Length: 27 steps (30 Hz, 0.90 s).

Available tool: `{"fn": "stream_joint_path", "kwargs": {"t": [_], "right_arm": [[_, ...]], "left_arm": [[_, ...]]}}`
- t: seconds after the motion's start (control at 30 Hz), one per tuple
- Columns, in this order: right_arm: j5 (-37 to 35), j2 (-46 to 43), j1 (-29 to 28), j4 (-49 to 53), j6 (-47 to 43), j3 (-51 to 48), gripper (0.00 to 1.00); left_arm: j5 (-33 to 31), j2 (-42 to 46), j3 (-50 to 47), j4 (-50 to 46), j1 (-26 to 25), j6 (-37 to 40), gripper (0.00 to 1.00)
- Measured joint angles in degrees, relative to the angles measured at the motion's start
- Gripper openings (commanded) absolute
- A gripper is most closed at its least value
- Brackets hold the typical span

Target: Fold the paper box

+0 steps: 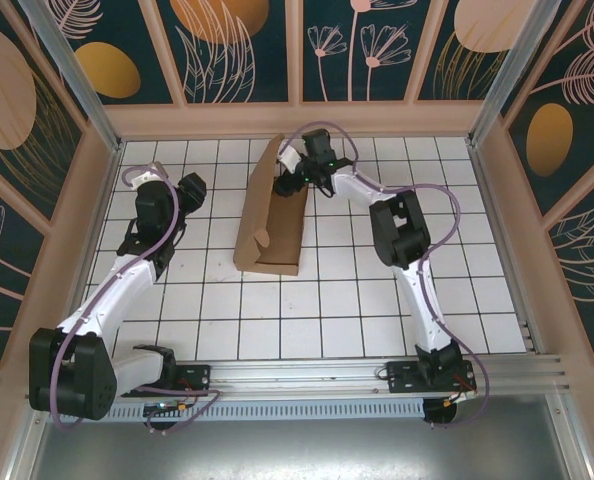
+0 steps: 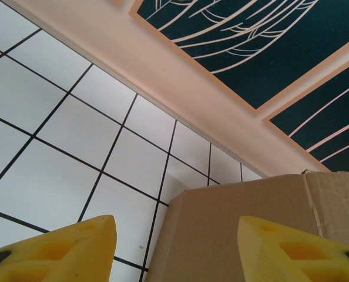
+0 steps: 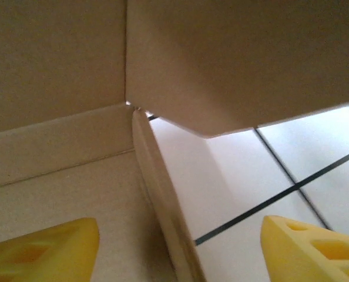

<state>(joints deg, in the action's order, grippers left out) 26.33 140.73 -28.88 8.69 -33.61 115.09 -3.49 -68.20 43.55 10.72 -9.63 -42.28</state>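
The paper box [image 1: 277, 225] is a brown cardboard sheet lying partly folded in the middle of the tiled floor, its left panel raised. My right gripper [image 1: 295, 178] is over the box's far end. In the right wrist view this gripper [image 3: 177, 252] is open, its yellow fingers [image 3: 45, 249] set on either side of an upright wall edge [image 3: 160, 194], with a flap [image 3: 245, 59] overhead. My left gripper [image 1: 192, 190] hovers left of the box. It is open [image 2: 174, 252], and the raised cardboard panel [image 2: 239, 223] stands just ahead of its fingertips [image 2: 292, 249], apart from them.
White tiled floor [image 1: 337, 300] with black grid lines surrounds the box. A beige ledge [image 1: 297, 120] and patterned walls close off the back and sides. An aluminium rail [image 1: 327, 375] carries both arm bases at the near edge.
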Motion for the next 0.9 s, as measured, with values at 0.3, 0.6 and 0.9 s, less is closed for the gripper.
{"fn": "stream_joint_path", "kwargs": {"t": [0.3,0.6,0.9], "right_arm": [[-7.3,1.6,-0.4,1.5,2.1,0.0,0.4],[-14.1,-8.4,0.0,-3.8,6.1,-19.0,0.21],[-20.3,-18.6,1.1,-5.7,16.8,-35.0,0.22]], "left_arm": [[0.0,-0.7,0.0,0.2,0.1,0.0,0.56],[-0.1,-0.7,0.0,0.2,0.4,-0.5,0.55],[-0.2,-0.5,0.0,0.2,0.4,-1.6,0.55]]}}
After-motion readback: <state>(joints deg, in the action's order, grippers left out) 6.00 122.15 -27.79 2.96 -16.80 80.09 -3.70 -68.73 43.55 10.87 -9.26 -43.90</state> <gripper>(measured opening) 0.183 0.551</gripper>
